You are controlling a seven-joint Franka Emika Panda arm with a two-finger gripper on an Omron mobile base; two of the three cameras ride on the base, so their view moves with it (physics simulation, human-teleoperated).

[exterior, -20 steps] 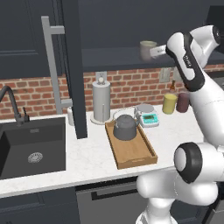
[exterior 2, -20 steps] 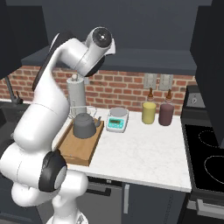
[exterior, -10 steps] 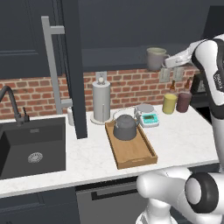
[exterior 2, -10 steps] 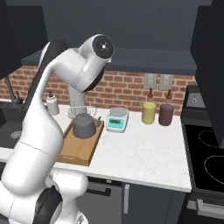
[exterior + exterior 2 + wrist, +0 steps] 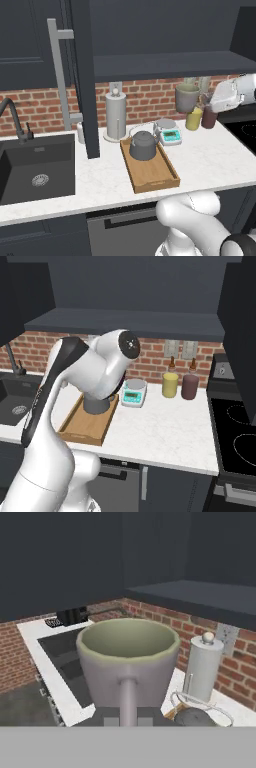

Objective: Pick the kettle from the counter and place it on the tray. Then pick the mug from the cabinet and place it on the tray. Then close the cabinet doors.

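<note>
Mug (image 5: 186,97) has come down off the cabinet (image 5: 170,62) shelf, now in the air above the counter (image 5: 210,155), upright. Left to right: sink (image 5: 35,167), paper-towel roll (image 5: 115,116), kettle (image 5: 143,145) sitting on tray (image 5: 155,175), scale (image 5: 169,134), mug. Gripper (image 5: 204,98) clamped on its handle.

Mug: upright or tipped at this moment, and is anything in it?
Upright and empty. The mug hangs in the air with its rim level and its inside bare, handle toward the pincer.
</note>
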